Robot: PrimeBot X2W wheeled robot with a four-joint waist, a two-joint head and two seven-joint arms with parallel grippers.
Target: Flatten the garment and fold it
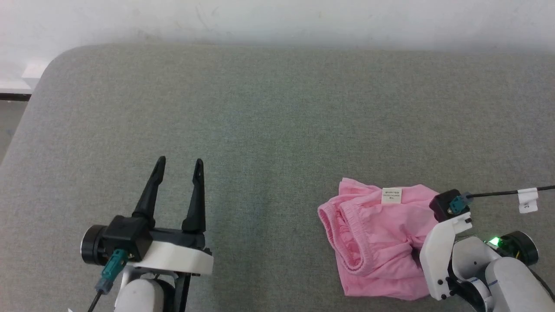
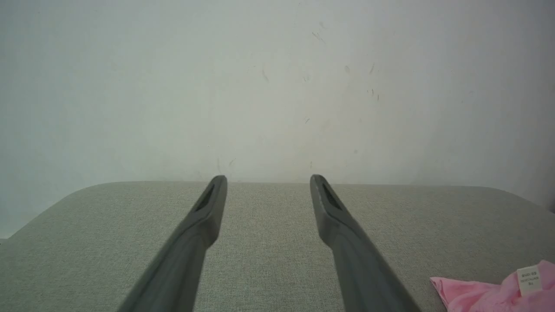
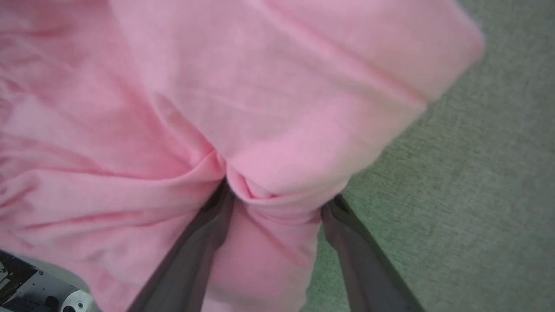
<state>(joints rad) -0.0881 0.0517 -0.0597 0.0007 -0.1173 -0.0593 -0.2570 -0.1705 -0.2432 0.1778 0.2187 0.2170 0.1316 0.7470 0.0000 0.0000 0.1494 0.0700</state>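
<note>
the garment (image 1: 381,242) lies folded up at 4 o'clock on the bench (image 1: 277,108). the right hand (image 3: 277,195), spread wide, straddles a fold, nothing pinched yet, probably to tug it flat. the left hand (image 1: 180,161) hovers at 7 o'clock, wide open, empty.

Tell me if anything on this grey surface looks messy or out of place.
The garment lies folded but wrinkled at the right of the grey surface, elastic edge doubled over, a fold bunched between the fingers of the open right tool. Nothing looks torn or spilled.
</note>
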